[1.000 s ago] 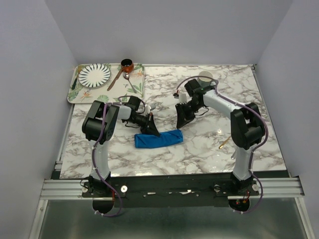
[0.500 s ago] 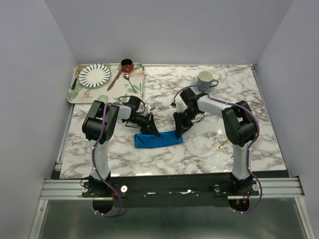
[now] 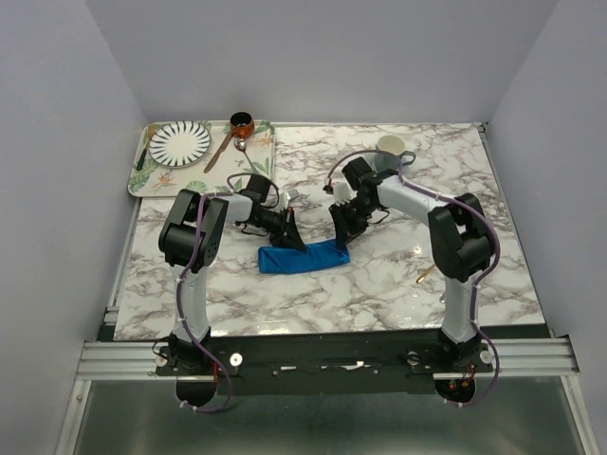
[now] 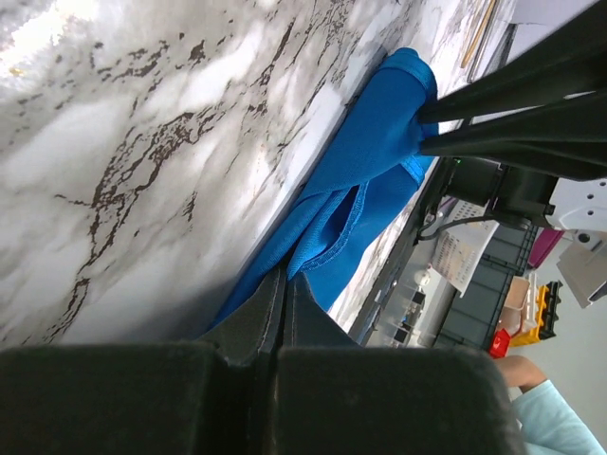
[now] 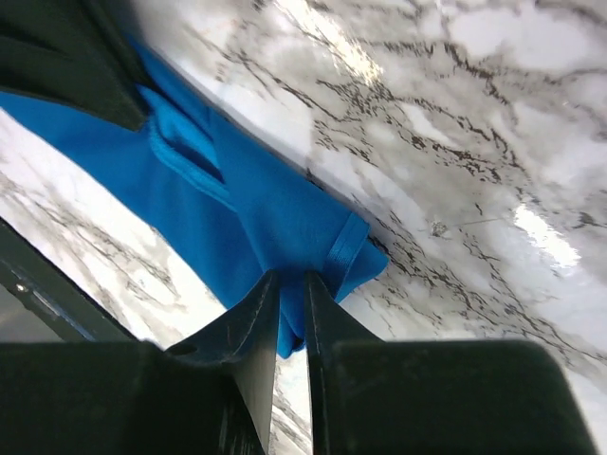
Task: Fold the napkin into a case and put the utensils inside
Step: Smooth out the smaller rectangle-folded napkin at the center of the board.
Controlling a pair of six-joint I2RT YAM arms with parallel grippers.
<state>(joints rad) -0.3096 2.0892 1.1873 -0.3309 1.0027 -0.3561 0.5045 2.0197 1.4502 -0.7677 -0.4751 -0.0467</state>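
The left gripper (image 4: 283,284) is closed tight, and its two fingers pinch a fold of the blue napkin (image 4: 370,180) near the middle of the cloth. The right gripper (image 5: 290,296) stands narrow, with a thin gap between its fingers, and the right end of the napkin is just below this gap, so only the left gripper holds the cloth. They face each other across it, near but not touching.

The napkin lies as a long narrow strip in the middle of the marble table (image 3: 379,294). Its stitched hem shows in both wrist views. Near the left gripper the layers gape a little along one long edge. At the right end the hem makes a small corner just beside the fingers.

Around the strip the marble is bare on the near side and on the far side. A gold-coloured utensil (image 3: 425,276) lies by the right arm, well apart from the napkin and partly hidden behind the arm. A mug (image 3: 392,145) stands near the far edge behind the right arm. In the far left corner a tray (image 3: 261,169) carries a striped plate (image 3: 179,141), a small brown pot (image 3: 242,122) and a brown-handled spoon (image 3: 226,147).
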